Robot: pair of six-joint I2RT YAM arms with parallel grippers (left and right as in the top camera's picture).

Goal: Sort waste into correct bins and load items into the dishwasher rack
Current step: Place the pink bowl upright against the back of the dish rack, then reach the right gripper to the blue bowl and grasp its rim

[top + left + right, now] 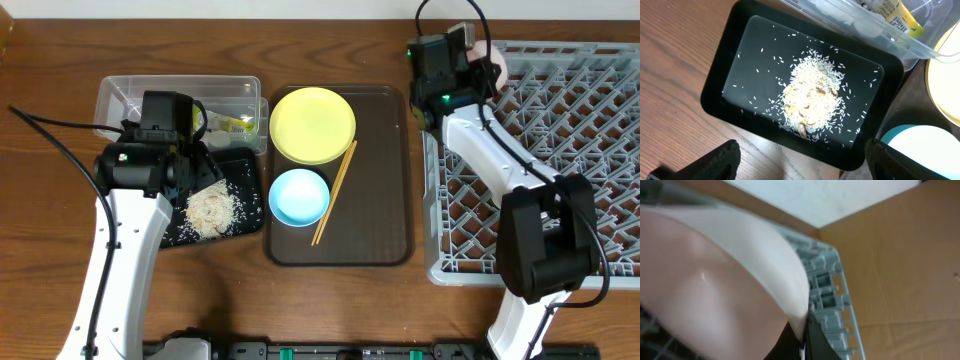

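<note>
My left gripper is open and empty, above the far part of the black tray, which holds a heap of rice scraps. The clear tub behind it holds the yellow-green wrapper and white tissue. My right gripper is shut on the rim of the pinkish-white bowl at the far left corner of the grey rack. The white cup is out of view.
A dark-brown serving tray lies between the bins and the rack. It carries the yellow plate, the light-blue bowl and the chopsticks.
</note>
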